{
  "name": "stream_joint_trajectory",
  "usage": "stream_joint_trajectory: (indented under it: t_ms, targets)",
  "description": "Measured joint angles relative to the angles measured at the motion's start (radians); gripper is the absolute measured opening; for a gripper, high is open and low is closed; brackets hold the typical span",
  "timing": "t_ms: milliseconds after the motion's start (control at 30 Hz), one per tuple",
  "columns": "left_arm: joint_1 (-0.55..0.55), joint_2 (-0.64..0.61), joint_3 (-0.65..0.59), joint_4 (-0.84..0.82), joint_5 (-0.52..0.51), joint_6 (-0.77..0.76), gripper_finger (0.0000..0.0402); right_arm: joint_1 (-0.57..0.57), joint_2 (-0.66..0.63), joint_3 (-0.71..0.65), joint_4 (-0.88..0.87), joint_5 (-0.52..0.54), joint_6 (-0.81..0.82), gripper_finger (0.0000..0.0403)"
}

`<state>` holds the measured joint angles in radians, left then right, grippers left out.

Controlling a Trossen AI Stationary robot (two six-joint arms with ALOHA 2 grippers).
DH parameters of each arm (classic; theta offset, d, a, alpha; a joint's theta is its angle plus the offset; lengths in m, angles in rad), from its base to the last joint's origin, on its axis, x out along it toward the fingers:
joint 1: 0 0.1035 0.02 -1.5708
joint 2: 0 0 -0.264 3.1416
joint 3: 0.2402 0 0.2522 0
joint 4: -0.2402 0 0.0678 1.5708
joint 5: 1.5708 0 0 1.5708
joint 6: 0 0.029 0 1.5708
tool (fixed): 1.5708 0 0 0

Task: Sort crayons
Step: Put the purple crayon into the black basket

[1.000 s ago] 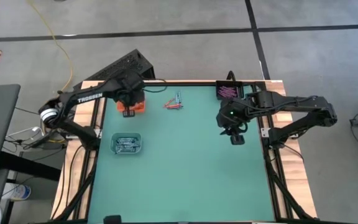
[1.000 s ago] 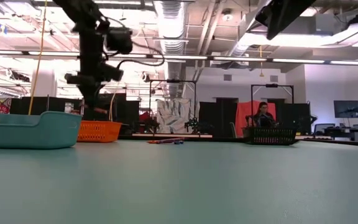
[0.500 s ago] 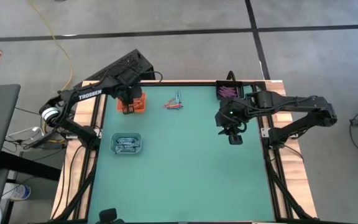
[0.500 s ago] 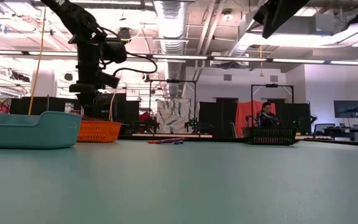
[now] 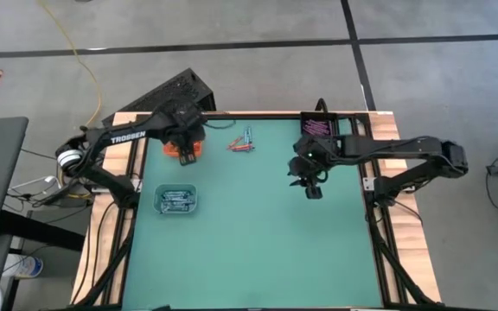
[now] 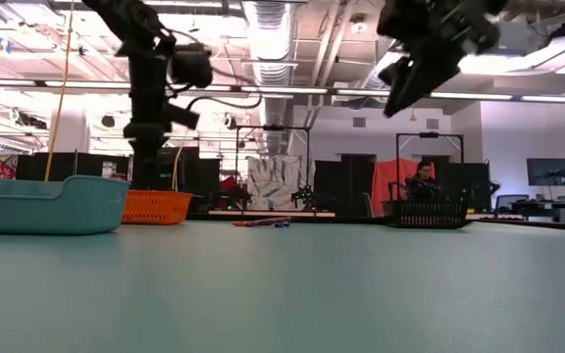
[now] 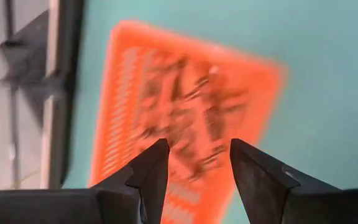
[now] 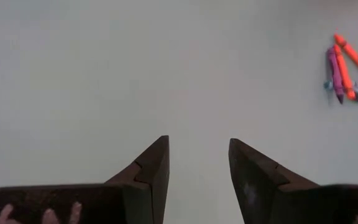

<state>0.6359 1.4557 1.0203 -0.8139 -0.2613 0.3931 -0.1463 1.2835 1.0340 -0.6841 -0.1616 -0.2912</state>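
Starting at the left of the high view, we see the teal tray at middle left, with a few sorted sticks lying in it, and above it the left gripper hovering over the orange tray at upper left; its wrist view shows the fingers parted with nothing between them, the orange tray blurred beneath. Moving right, the loose crayons lie in a small cluster on the green table at upper centre — orange-red, purple and blue-grey sticks touching or overlapping. Further right, the right gripper hangs above bare table, fingers apart and empty, and its wrist view catches the crayons at the upper right of the frame. The black tray of purple sticks sits at the upper right. We judge the step in hand to be a reach for the next crayon; to do it well, we would centre on one stick, align the fingers across its width, and descend straight so its neighbours stay put.
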Motion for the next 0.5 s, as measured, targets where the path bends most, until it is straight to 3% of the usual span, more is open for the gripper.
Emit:
stream_joint_trajectory:
  t_ms: [233,500]
  targets:
    - [-0.252,-0.009,0.003,0.048,0.081,-0.191,0.0162,-0.056,0.000,-0.202,0.384,-0.050,-0.007,0.0159]
    - [-0.559,-0.009,-0.086,0.411,-0.006,-0.361,0.0162,-0.134,0.000,-0.368,0.675,-0.059,0.036,0.0159]
